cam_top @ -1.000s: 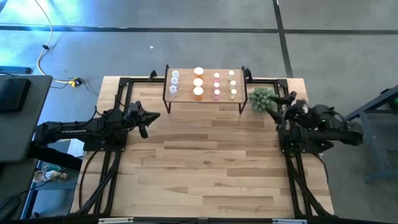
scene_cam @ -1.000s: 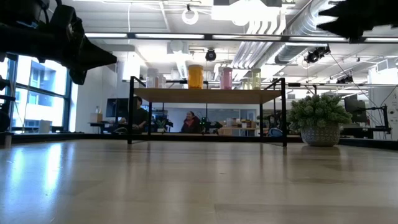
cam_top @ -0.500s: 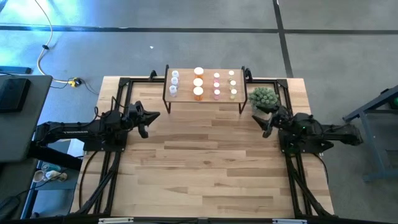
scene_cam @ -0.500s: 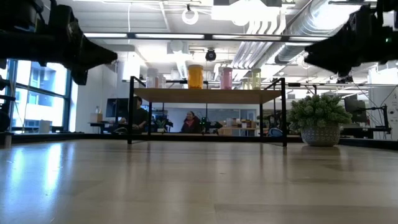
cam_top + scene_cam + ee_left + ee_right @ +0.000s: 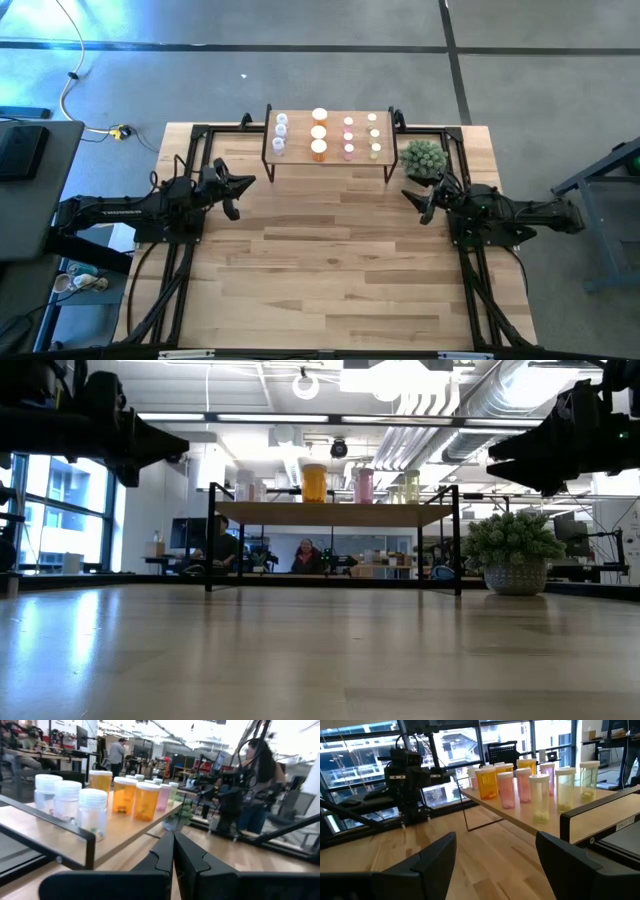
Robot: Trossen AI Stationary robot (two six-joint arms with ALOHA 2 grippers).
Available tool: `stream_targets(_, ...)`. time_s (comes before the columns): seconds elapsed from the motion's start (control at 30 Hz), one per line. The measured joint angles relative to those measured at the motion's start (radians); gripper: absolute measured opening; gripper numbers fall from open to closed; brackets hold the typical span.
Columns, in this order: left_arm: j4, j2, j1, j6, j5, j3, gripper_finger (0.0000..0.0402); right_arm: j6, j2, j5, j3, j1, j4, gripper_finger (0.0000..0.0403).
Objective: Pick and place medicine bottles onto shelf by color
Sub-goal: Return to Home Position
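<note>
- Small rectangular light-wood shelf (image 5: 298, 138) on thin black metal legs stood at the far middle of the large wooden plank table (image 5: 330, 270).
- Twelve tiny white-capped cylindrical medicine bottles (image 5: 319, 131) sat upright on the shelf, in four colour columns of three.
- Column order from the left arm's side: clear bottles (image 5: 281, 131), orange bottles (image 5: 318, 148), pink bottles (image 5: 348, 137), pale yellow-green bottles (image 5: 373, 133). The last column was nearest the plant.
- No bottle lay on the tabletop in the high view.
- Green spiky plant (image 5: 423, 156) in a pot stood on the table just beside the shelf's end on the right arm's side.
- Dark two-finger left gripper (image 5: 248, 182) hung above the table near the shelf's clear-bottle end, apart from it. In its wrist view the fingers (image 5: 165, 852) were pressed together with nothing between them.
- Dark two-finger right gripper (image 5: 410, 195) hung above the table on the near side of the plant, pointing toward the table's middle. In its wrist view the fingers (image 5: 437, 855) were spread wide and held nothing.
- Low view: both grippers were up off the tabletop – left gripper (image 5: 178, 448), right gripper (image 5: 497, 456) – at about shelf-top height or above.
- Neither gripper touched the shelf or any bottle.
- A seated person (image 5: 303, 556) showed in the room beyond the shelf.
</note>
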Motion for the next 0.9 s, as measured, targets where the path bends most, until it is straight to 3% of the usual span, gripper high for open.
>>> stream_targets(0.33, -0.013, 0.000, 0.000, 0.102, -0.003, 0.000, 0.0000, -0.001, 0.000, 0.000, 0.000, 0.000, 0.000, 0.0264)
stream_targets(0.9, -0.050, 0.000, 0.000, 0.087, -0.003, 0.000, 0.0000, -0.002, 0.000, 0.001, -0.001, 0.000, 0.000, 0.0264)
